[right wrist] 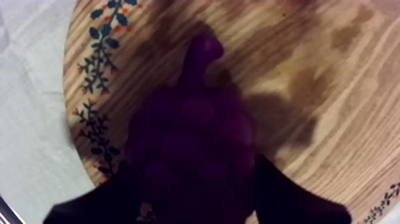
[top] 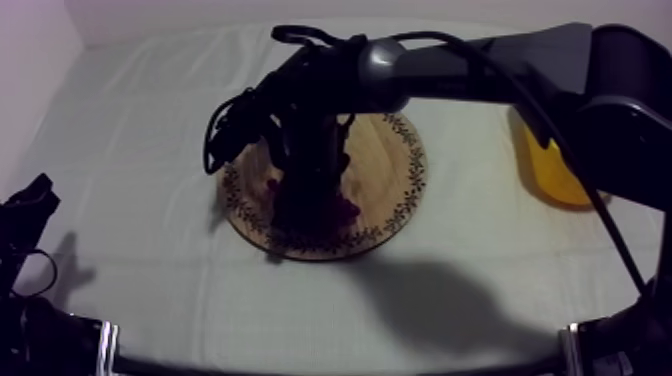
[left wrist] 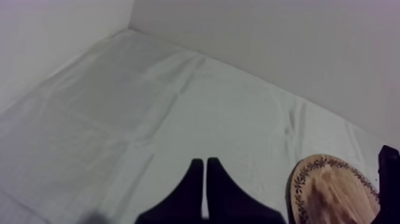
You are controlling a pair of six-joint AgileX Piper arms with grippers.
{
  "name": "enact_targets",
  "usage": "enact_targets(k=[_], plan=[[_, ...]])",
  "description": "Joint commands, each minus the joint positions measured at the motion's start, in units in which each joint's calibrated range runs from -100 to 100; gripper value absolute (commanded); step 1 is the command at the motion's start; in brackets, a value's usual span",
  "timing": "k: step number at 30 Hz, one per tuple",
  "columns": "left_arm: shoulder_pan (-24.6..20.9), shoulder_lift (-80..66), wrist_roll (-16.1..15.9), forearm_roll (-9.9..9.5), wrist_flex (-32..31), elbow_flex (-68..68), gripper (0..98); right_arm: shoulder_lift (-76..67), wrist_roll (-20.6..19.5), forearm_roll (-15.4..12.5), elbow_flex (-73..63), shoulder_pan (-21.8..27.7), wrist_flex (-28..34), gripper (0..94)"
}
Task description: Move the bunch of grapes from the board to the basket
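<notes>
Wooden board (right wrist: 333, 89), one, bears one bunch of grapes (right wrist: 190, 119) between open jaws of right end effector (right wrist: 194, 173); left end effector (left wrist: 205, 162) closed empty.

The cloth (top: 150, 120) is grey-white. The board (right wrist: 333, 119) is pale brown wood with streaked grain. Its rim carries dark leafy sprigs dotted with small red and orange spots. The grapes (right wrist: 190, 137) are deep purple. The basket (top: 560, 175) at the right is yellow. The left gripper (left wrist: 205, 162) and right gripper (right wrist: 193, 173) are black.
</notes>
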Motion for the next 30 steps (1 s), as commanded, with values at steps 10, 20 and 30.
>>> enact_targets(k=[10, 20, 30], plan=[[0.0, 0.0, 0.0, 0.01, 0.0, 0.0, 0.0, -4.8, 1.3, 0.7, -2.2, 0.7, 2.7, 30.5], [0.0, 0.0, 0.0, 0.01, 0.0, 0.0, 0.0, -15.0, 5.6, 1.2, -8.1, 1.1, 10.8, 30.6], [0.0, 0.0, 0.0, 0.01, 0.0, 0.0, 0.0, -21.9, 9.7, 1.2, -13.7, 1.5, 16.5, 32.2]])
